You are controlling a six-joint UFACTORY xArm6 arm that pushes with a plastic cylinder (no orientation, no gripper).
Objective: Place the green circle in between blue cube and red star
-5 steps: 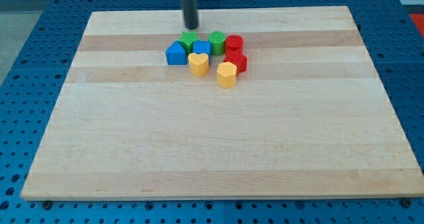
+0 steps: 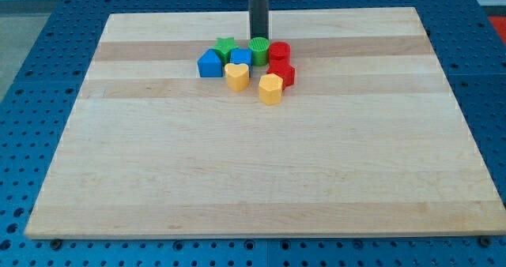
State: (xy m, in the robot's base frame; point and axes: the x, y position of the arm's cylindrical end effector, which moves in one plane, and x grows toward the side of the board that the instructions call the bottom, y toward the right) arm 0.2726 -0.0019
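Observation:
The green circle (image 2: 259, 50) stands in a cluster near the view's top middle. The blue cube (image 2: 241, 58) touches its left side. The red star (image 2: 282, 73) lies just below and right of it, under a red cylinder (image 2: 279, 52). My tip (image 2: 258, 36) is right behind the green circle, at its top edge, touching or nearly touching it.
A green star (image 2: 226, 47) sits left of the blue cube, with a blue triangular block (image 2: 209, 64) further left. A yellow heart (image 2: 236, 76) and a yellow hexagon block (image 2: 270, 88) lie below the cluster. The wooden board (image 2: 253, 172) rests on a blue perforated table.
My tip has moved to the view's right, from behind the green star to behind the green circle. The blocks have not visibly moved.

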